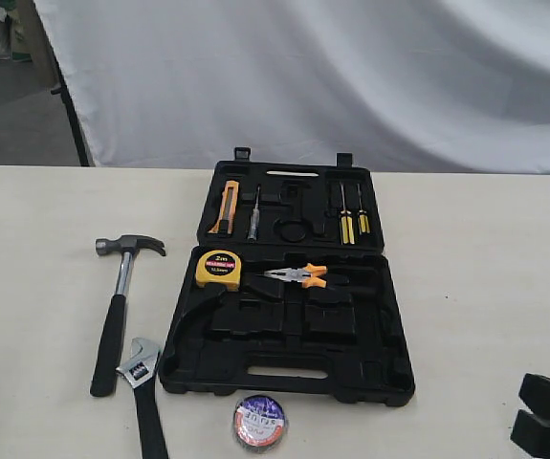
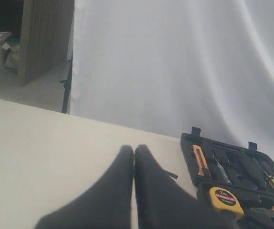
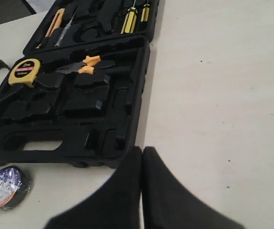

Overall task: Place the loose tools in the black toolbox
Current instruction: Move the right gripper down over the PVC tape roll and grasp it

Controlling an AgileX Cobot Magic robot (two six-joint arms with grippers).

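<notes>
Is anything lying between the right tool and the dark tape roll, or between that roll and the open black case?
Nothing visible. Only bare tabletop separates the shut right tool from the dark tape roll with the purple-white label. The roll lies just off the handle edge of the open black moulded plastic toolbox.

Left end effector (image 2: pixel 134 149): fingers pressed flush together, tips meeting, nothing gripped between them. Right end effector (image 3: pixel 142 149): fingers likewise closed tip to tip, empty. In the exterior view the right unit shows only in part, low at the right edge, black in colour.
</notes>
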